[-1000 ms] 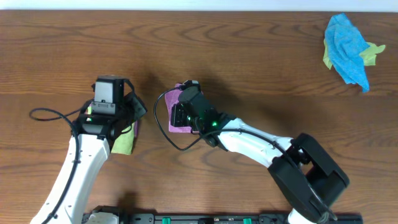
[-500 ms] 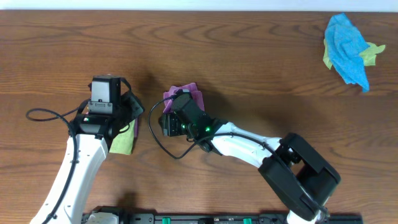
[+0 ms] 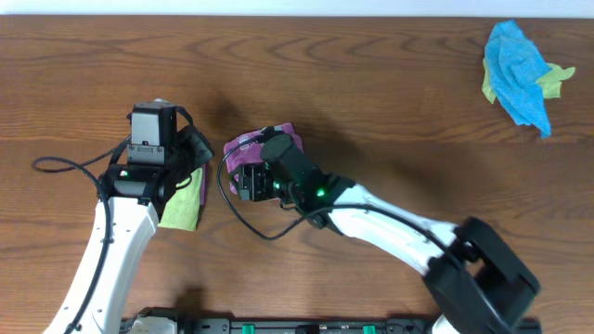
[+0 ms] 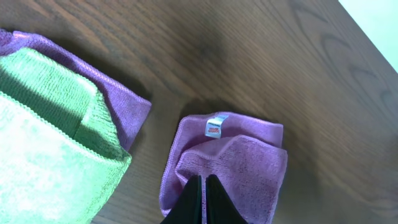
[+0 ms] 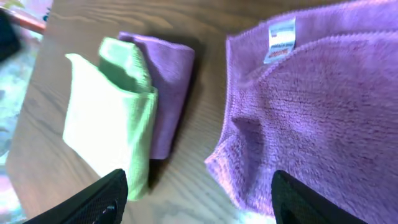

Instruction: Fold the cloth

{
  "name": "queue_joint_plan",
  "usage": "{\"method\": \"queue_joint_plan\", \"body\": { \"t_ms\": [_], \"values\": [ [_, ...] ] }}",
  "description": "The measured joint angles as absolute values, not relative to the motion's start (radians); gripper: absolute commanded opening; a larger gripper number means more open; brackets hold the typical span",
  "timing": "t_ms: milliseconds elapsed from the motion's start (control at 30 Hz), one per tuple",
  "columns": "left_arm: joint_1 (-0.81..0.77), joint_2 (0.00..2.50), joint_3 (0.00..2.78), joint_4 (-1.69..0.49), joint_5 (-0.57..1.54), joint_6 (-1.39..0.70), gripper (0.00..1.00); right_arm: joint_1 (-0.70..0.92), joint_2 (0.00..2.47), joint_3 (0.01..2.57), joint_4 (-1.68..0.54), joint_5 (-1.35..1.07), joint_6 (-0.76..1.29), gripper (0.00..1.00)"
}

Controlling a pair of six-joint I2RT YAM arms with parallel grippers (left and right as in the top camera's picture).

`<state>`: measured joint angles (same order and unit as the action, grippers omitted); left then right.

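1. The cloth (image 3: pixel 238 148) is seen folded on the desk (image 3: pixel 371 74), directly beneath the right claw (image 5: pixel 199 186), which is spread wide and empty.
2. The left claw (image 4: pixel 200 190) is clenched on nothing at the cloth's near edge.
3. The tag (image 4: pixel 214 126) edge is pointed ahead of both claws; the long axis cannot be told.

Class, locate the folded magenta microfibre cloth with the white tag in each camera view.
Overhead: magenta cloth centre-left, partly covered.
Left wrist: cloth bottom centre, white tag on top edge.
Right wrist: cloth right half, tag at top.
Shared landmark: folded lime-green cloth, to its left in every view.
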<state>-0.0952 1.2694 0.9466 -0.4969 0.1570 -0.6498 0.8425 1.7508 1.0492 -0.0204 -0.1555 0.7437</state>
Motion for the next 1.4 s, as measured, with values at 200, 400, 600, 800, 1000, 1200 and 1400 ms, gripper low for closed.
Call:
{"method": "queue_joint_plan", "body": {
  "t_ms": [200, 400, 600, 800, 1000, 1200, 1400],
  "values": [
    [-0.095, 1.269, 0.947, -0.497, 0.157, -0.650, 0.06, 0.827, 1.700, 1.051, -0.098, -0.139, 0.725, 0.77],
    [-0.095, 1.269, 0.947, -0.498, 0.157, -0.650, 0.06, 0.823, 1.700, 1.051, -0.136, -0.130, 0.722, 0.77],
    [-0.095, 1.269, 0.947, -0.531, 0.180, -0.651, 0.06, 0.810, 1.681, 1.051, -0.177, -0.119, 0.703, 0.99],
    [-0.094, 1.257, 0.948, -0.582, 0.208, -0.651, 0.28, 0.682, 1.389, 1.055, -0.466, -0.101, 0.579, 0.99],
    [-0.094, 1.229, 0.950, -0.606, 0.233, -0.646, 0.33, 0.583, 1.131, 1.060, -0.765, -0.065, 0.491, 0.99],
    [-0.094, 1.211, 0.950, -0.649, 0.271, -0.646, 0.34, 0.579, 0.836, 0.957, -0.859, 0.012, 0.472, 0.99],
    [-0.094, 1.151, 0.951, -0.701, 0.283, -0.623, 0.33, 0.578, 0.445, 0.702, -0.870, 0.051, 0.533, 0.99]
  ]
}}
